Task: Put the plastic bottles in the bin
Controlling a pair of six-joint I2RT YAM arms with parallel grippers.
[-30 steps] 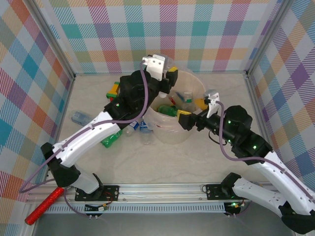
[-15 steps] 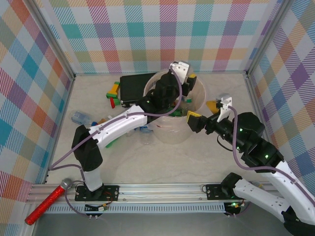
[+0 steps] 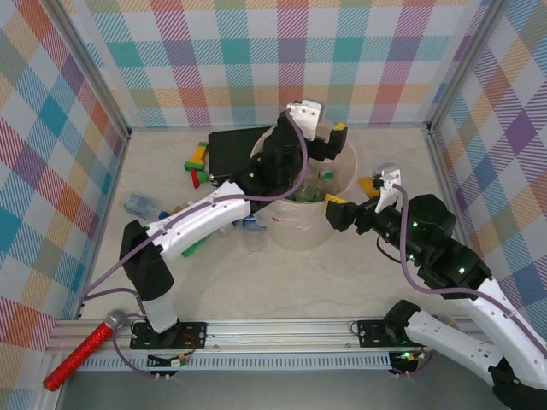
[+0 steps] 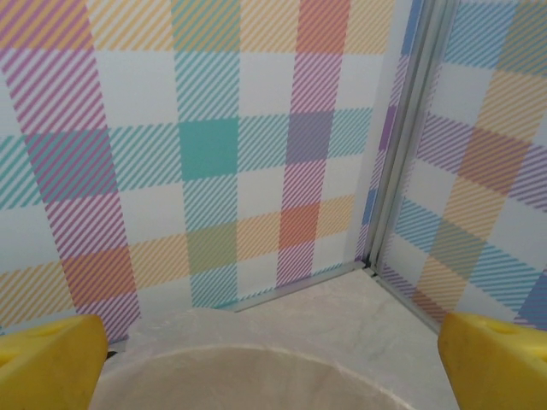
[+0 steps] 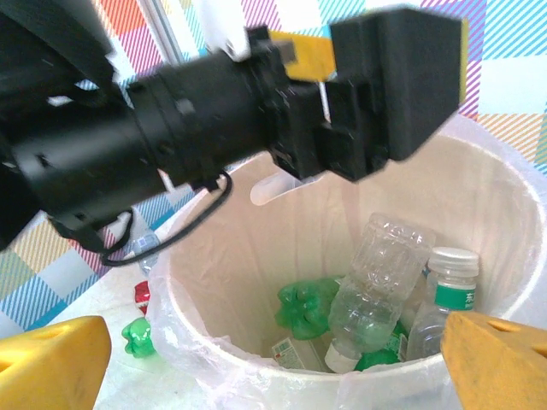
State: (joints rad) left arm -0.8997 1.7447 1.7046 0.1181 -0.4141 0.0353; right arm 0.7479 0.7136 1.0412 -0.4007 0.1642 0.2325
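**Both tools empty at the bin; loose bottles lie to the left**

- Far left on the desk point(image 3: 359, 282): a clear blue-labelled bottle point(image 3: 139, 205) is seen lying down, well apart from the bin.
- Nearer the bin: a green bottle point(image 3: 193, 245) on its side, partly hidden under the left arm point(image 3: 201, 213). Its long axis is judged to run near-left to far-right.
- Two small clear bottles point(image 3: 250, 227) are seen just beside the bin's left wall.
- A black box point(image 3: 231, 149) sits behind, touching or nearly touching the bin.
- Left tool point(image 3: 327, 141): held above the far side of the bin point(image 3: 299, 232). Its fingertips point(image 4: 51, 363) are spread wide with nothing between them, so it is released and empty.
- Inside the bin: a clear crumpled bottle point(image 5: 380, 273), a green crushed bottle point(image 5: 308, 309) and a white-capped bottle point(image 5: 446, 295).
- Right tool point(image 3: 352, 193): parked at the bin's right rim, pointed into it. Its fingertips point(image 5: 51, 363) are also spread, released, nothing held.

Judgement: every loose bottle lies left of the bin, so the left arm is the nearer one. The right arm is blocked by the bin itself. The next grasp is best taken across a bottle's short axis, with the clear pair closest.
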